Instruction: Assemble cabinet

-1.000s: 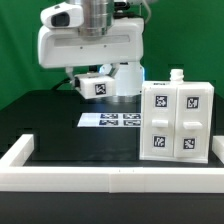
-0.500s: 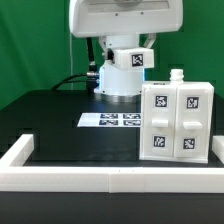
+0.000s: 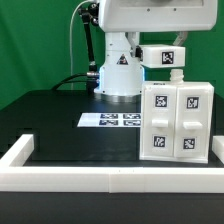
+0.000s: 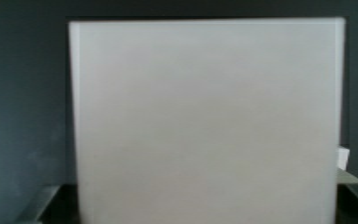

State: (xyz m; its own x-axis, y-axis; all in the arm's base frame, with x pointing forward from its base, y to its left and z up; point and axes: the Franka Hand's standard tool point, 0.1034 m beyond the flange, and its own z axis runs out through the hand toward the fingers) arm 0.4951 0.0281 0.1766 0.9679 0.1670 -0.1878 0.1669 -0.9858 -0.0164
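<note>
Moved over cabinet [image 3: 178, 122]: panel [image 3: 165, 57], clamped w/ gripper [image 4: 194, 202] spread wide.

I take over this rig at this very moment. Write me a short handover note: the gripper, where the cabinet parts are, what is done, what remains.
Gripper: shut on the white tagged panel, which it holds in the air above the top of the cabinet body.
Cabinet body: upright on the black table, at the exterior view's right, beside the marker board.
Done: the tagged door panels appear fitted on the body's front.
Left: probably lower the held panel onto the body's top, seat it, then release.
</note>
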